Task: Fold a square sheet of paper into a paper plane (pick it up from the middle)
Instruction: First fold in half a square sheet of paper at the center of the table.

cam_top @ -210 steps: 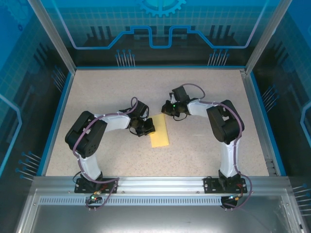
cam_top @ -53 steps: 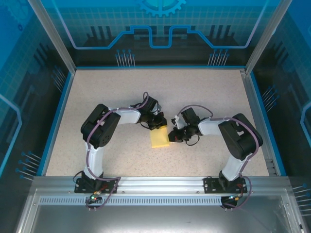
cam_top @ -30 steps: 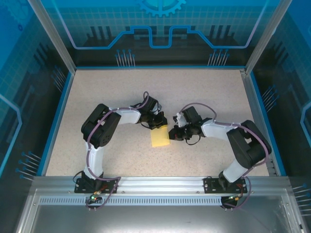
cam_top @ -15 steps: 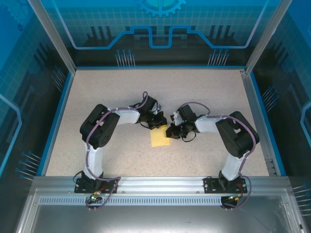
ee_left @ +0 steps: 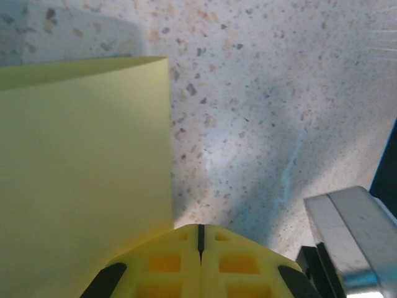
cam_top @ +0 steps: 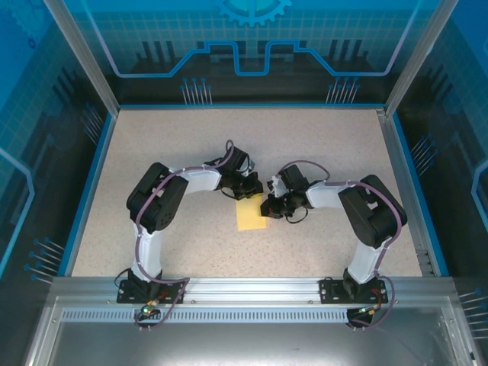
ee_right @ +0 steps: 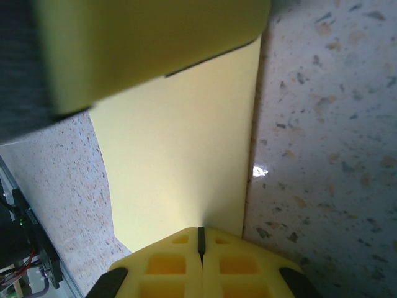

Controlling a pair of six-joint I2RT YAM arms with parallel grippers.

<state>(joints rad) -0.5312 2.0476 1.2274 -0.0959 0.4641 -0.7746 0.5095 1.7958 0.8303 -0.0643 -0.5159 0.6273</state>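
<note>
The square sheet of paper (cam_top: 250, 216) lies folded on the speckled table as a small pale yellow rectangle. My left gripper (cam_top: 248, 191) is shut, its tips down at the paper's far edge. In the left wrist view the paper (ee_left: 80, 167) lies left of the shut left gripper (ee_left: 200, 231), whose tips meet at its right edge. My right gripper (cam_top: 269, 207) is shut and rests on the middle of the paper's right edge. In the right wrist view the shut right gripper (ee_right: 200, 233) presses on the paper (ee_right: 180, 155) near its right edge, and the left gripper's yellow finger (ee_right: 149, 43) crosses the top.
The table (cam_top: 168, 145) is boxed in by a blue rim (cam_top: 90, 187) and clear side walls. Both arms bend inward and meet at the middle, their elbows (cam_top: 152, 202) (cam_top: 372, 207) out to either side. A metal rail (cam_top: 244, 288) runs along the near edge.
The right arm has moved its gripper toward the near rail, onto the middle of the paper's right edge. The left gripper has moved from the paper's left edge to its far edge.
</note>
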